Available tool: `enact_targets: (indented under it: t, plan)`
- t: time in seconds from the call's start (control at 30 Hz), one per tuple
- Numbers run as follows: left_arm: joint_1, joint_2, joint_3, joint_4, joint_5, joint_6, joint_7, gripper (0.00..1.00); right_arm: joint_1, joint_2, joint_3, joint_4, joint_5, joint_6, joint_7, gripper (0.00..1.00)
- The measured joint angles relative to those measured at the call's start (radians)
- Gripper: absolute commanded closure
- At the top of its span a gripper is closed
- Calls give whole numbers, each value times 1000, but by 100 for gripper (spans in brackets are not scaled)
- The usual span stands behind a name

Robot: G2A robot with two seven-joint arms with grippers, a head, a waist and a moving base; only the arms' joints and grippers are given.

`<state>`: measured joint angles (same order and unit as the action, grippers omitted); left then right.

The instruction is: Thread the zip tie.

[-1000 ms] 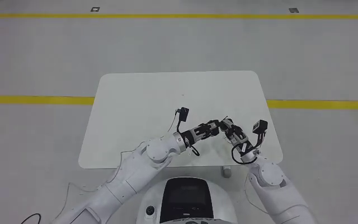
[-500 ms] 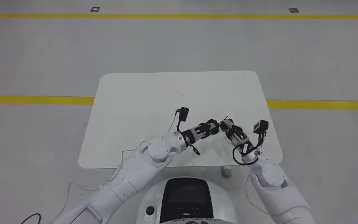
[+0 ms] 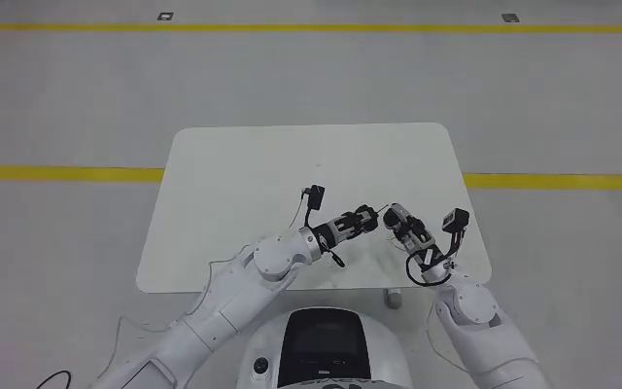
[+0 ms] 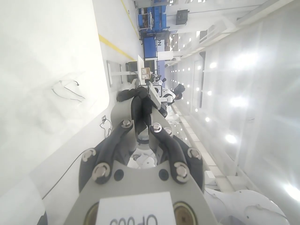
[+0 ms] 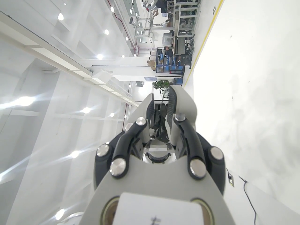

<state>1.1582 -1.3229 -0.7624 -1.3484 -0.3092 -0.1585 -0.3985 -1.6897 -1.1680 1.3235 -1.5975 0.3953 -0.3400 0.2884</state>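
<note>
Over the right half of the table point(image 3: 253, 175) the left gripper point(image 3: 371, 217) and right gripper point(image 3: 390, 214) hang just apart; the zip tie is too thin to see, I cannot tell if either one pinches it, so the threading seems unfinished.

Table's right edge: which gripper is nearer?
Right. The right gripper hangs between the left gripper and the table's right edge; the left gripper is just inward, nearer the middle.

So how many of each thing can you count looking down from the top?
Table: 1
Grippers: 2, the left gripper and the right gripper
Yellow floor lines: 2
Small dark floor squares: 2
Total: 7
</note>
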Motion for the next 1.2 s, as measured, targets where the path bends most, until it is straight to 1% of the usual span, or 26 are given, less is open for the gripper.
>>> enact_targets:
  t: [0.17,0.23,0.47,0.57,0.63,0.67,0.7,0.8,0.83,0.93,1.0,1.03,1.2]
  plan:
    - [16,16,-46,0,-18,8,-48,100,-6,0,28,7,12,0,10,0]
    - [24,22,-61,-5,-21,27,-63,100,-6,1,30,8,14,0,15,0]
    - [24,23,-62,-6,-20,30,-64,100,-6,1,29,8,13,0,14,0]
    - [27,23,-62,-10,-28,36,-67,100,0,1,32,11,22,11,27,0]
    - [29,27,-73,-11,-55,40,-108,100,6,5,45,25,20,17,88,0]
    - [30,30,-80,-11,-72,40,-139,100,7,8,53,33,15,17,122,0]
    - [30,35,-91,-10,-88,42,-188,100,9,12,63,44,9,17,168,0]
    - [32,50,-119,-6,-101,54,-295,100,16,20,87,68,18,18,271,0]
    - [32,54,-127,-6,-105,60,-316,100,19,22,92,75,24,21,301,0]
    - [32,65,-145,-8,-97,77,-364,100,37,27,101,95,51,25,398,0]
    - [28,69,-144,-11,-87,77,-396,100,46,30,101,102,61,29,469,0]
    - [27,69,-142,-13,-79,74,-404,100,47,30,101,103,61,30,480,0]
    - [26,70,-140,-13,-74,73,-404,100,46,30,101,103,60,29,463,0]
